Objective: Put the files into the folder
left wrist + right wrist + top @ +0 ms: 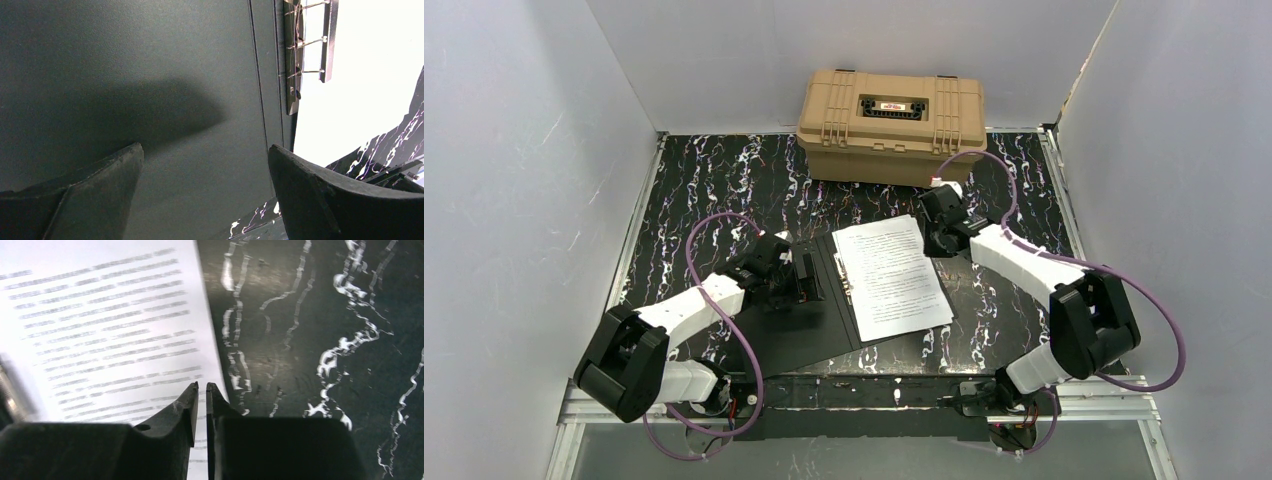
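files point(892, 275): white sheets with dense black print lie flat on the right half of the open folder, close beside its binding. They appear to be already in their place.
folder point(799, 330): it lies open on the worktop, showing a matte black inside with a fine grain. A metal ring clip point(295, 55) runs along its spine.
right end effector point(934, 240): it is at the far right corner of the files. Its jaws are parted only by a thin slit, through which the paper below shows, so it seems released and not grasping.
left end effector point(800, 276): it is spread wide, holds nothing, and hovers over the bare left cover, probably in order to fold it shut.
worktop point(724, 180): glossy black, with white marble-like veins.
hard case point(891, 125): tan ribbed plastic, standing at the far edge, well apart.
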Robot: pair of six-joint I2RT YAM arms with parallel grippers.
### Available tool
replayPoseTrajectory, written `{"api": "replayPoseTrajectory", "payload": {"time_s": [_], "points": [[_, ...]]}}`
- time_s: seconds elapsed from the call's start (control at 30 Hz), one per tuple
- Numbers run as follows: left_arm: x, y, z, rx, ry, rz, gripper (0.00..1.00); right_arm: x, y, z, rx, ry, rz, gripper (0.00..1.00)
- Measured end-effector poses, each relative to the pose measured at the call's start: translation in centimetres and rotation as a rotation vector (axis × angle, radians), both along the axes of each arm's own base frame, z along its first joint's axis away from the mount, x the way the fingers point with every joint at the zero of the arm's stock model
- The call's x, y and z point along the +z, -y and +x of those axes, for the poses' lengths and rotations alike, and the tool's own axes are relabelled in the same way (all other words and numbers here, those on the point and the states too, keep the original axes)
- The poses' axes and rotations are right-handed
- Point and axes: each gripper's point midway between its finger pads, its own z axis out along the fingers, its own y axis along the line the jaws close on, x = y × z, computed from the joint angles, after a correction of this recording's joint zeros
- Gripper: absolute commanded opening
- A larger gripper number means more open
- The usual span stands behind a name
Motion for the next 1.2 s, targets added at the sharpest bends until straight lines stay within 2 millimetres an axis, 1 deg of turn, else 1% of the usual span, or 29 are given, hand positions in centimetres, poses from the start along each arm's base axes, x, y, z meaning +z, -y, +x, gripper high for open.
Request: {"api": "replayPoseTrajectory", "payload": {"time_s": [0.1,0.23,0.37,0.43,0.5,0.6,0.73,0.83,1.03,1.2], "points": [[0.0,0.0,0.0,0.0,0.0,0.0,0.94,1.0,-2.1,-0.2,0.055,0.024,0.019,0.25],[0.0,0.0,0.0,0.0,-0.001,0.001,0.94,2.2,-5.5,-1.0,0.145,0.037,0.066,0.28],[0.0,0.0,0.0,0.0,-0.001,0.001,0.94,2.9,-9.1,-1.8,0.237,0.031,0.123,0.3],[0.0,0.0,0.0,0.0,-0.001,0.001,0.93,2.7,-10.9,-2.0,0.277,0.02,0.145,0.32],[0.0,0.0,0.0,0.0,-0.001,0.001,0.94,1.9,-12.6,-2.3,0.314,-0.004,0.16,0.33],[0.0,0.0,0.0,0.0,-0.001,0.002,0.94,0.5,-14.3,-3.0,0.354,-0.047,0.168,0.34],[0.0,0.0,0.0,0.0,-0.002,0.001,0.94,-1.1,-15.9,-3.8,0.389,-0.094,0.172,0.36],[0.0,0.0,0.0,0.0,-0.002,0.001,0.94,-1.9,-16.9,-4.2,0.411,-0.116,0.177,0.36],[0.0,0.0,0.0,0.0,-0.002,0.001,0.94,-2.3,-18.3,-4.5,0.436,-0.126,0.191,0.36],[0.0,0.0,0.0,0.0,-0.002,0.002,0.94,-2.5,-19.1,-4.2,0.437,-0.124,0.201,0.35]]}}
